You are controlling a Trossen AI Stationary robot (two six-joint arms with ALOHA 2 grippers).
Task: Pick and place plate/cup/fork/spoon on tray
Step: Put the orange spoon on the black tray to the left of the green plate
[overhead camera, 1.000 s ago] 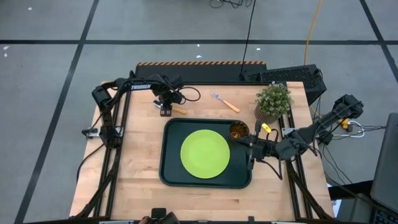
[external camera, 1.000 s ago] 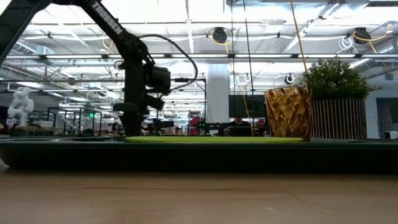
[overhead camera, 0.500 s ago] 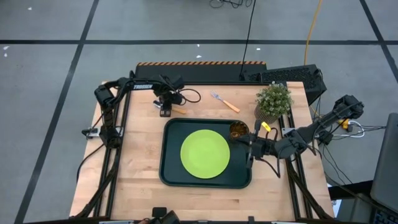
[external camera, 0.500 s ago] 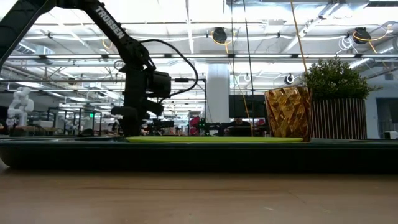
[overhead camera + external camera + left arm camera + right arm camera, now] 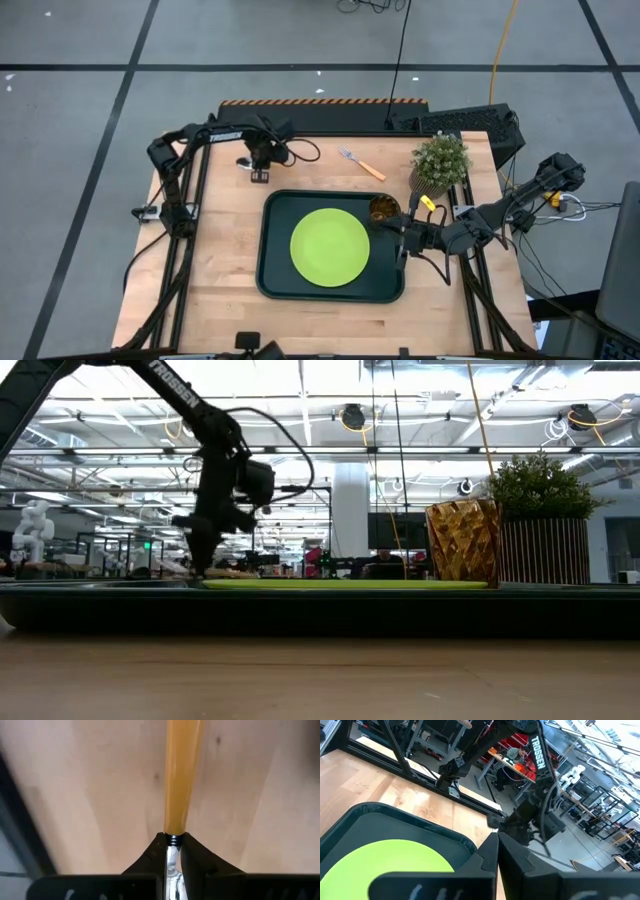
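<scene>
The lime-green plate (image 5: 330,248) lies in the middle of the dark tray (image 5: 275,280). The amber cup (image 5: 383,210) stands upright in the tray's far right corner. Beyond the tray, the fork (image 5: 360,163) lies flat on the wood, tines toward the far left. At the far left of the tray, my left gripper (image 5: 258,174) is shut on the spoon (image 5: 182,775), whose bowl shows just left of the gripper. My right gripper (image 5: 403,258) hangs shut over the tray's right rim, near the cup, holding nothing. My left gripper pinches the spoon's silver neck (image 5: 173,854) between its two fingers, right where the orange handle (image 5: 175,827) begins. The handle runs straight on from the fingertips, in line with the fingers. In the low view the gripper (image 5: 200,565) slants down. Whether the spoon is clear of the table cannot be told.
A potted plant (image 5: 440,160) stands at the far right of the table, just behind the cup. Bare wood lies left of the tray and along the near edge. Black frame rails (image 5: 185,200) run down both sides of the table.
My left gripper has shifted a little toward the table's far left corner and has tipped from pointing straight down to a slant. The orange handle that showed beside it in the high view no longer shows there.
</scene>
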